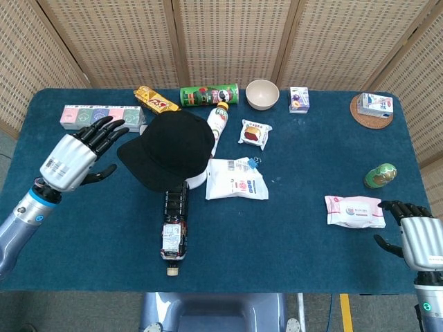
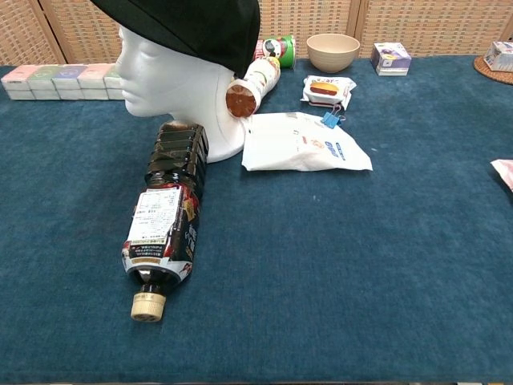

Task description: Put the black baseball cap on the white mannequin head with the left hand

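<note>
The black baseball cap [image 1: 170, 149] sits on the white mannequin head [image 2: 168, 76], its brim pointing left; the chest view shows the cap [image 2: 196, 24] covering the crown above the face. My left hand [image 1: 75, 156] hovers to the left of the brim with its fingers spread, clear of the cap and holding nothing. My right hand [image 1: 415, 232] hovers over the table's right front corner, fingers apart and empty. Neither hand shows in the chest view.
A dark drink bottle [image 1: 174, 221] lies in front of the mannequin. A white pouch [image 1: 236, 180], a white bottle [image 1: 217, 123], a green can [image 1: 208, 94], a bowl [image 1: 261, 94], a row of boxes [image 1: 101, 116] and a pink packet [image 1: 354, 211] lie around.
</note>
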Controlling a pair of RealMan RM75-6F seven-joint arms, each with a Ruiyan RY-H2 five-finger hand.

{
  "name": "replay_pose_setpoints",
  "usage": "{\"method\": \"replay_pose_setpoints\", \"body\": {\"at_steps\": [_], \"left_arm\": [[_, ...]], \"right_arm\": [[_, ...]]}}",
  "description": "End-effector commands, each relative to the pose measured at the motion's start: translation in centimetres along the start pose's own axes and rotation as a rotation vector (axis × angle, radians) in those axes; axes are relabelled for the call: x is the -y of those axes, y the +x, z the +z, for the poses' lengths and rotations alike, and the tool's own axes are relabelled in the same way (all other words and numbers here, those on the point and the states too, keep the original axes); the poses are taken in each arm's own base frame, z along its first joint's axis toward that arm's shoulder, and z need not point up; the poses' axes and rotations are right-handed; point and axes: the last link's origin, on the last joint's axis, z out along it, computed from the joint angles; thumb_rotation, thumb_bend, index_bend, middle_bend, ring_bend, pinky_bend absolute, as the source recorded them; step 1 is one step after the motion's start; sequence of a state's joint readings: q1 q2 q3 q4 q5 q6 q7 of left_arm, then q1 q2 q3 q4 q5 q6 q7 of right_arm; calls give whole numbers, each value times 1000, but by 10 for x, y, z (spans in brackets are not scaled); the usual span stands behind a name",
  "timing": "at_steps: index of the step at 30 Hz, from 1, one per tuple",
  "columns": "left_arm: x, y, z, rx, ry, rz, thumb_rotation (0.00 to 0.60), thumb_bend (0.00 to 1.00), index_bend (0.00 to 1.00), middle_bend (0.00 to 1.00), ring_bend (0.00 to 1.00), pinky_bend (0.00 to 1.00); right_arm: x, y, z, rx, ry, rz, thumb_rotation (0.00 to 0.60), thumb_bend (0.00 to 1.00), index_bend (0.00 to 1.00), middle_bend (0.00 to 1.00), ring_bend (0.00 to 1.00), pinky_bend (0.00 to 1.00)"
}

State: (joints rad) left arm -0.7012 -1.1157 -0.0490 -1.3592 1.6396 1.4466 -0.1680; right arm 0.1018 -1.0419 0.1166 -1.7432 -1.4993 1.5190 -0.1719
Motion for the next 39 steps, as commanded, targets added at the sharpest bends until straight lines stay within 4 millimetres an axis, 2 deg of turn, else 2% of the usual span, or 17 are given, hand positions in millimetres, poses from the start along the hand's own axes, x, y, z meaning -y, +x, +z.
{"method": "replay_pose_setpoints", "body": {"at_steps": [1,7,11,13,15,20,23,30,39], "left_arm": [[4,6,-8,-9,49,-45,600,268,84,127,99,413],[15,18,-38,-34,182,-92,600,268,123,126,99,413],[21,21,-57,-40,273,-86,600,278,264,151,124,453],[23,22,-64,-48,310,-82,600,314,354,209,171,488],[28,22,-88,-63,418,-76,600,350,456,299,245,528],[28,15,-123,-38,542,-58,600,375,615,448,365,580],[27,12,-141,-38,587,-45,600,375,638,484,389,589],[21,5,-170,-8,643,-7,600,376,642,491,389,589],[14,-6,-203,132,766,-10,600,375,642,491,389,584]], "right_arm": [[0,0,1,2,2,1,600,151,330,399,407,394],[0,0,6,4,14,7,600,149,330,398,407,396],[0,0,8,7,19,10,600,149,330,398,407,398],[0,0,9,10,20,10,600,151,330,398,407,399],[0,-2,12,22,21,9,600,150,330,398,409,401],[0,-5,16,47,16,-1,600,149,345,401,418,408],[0,-6,17,50,15,-5,600,149,352,402,419,409],[0,-8,18,56,14,-18,600,150,352,402,418,408],[2,-8,17,61,19,-28,600,151,352,402,418,409]]}}
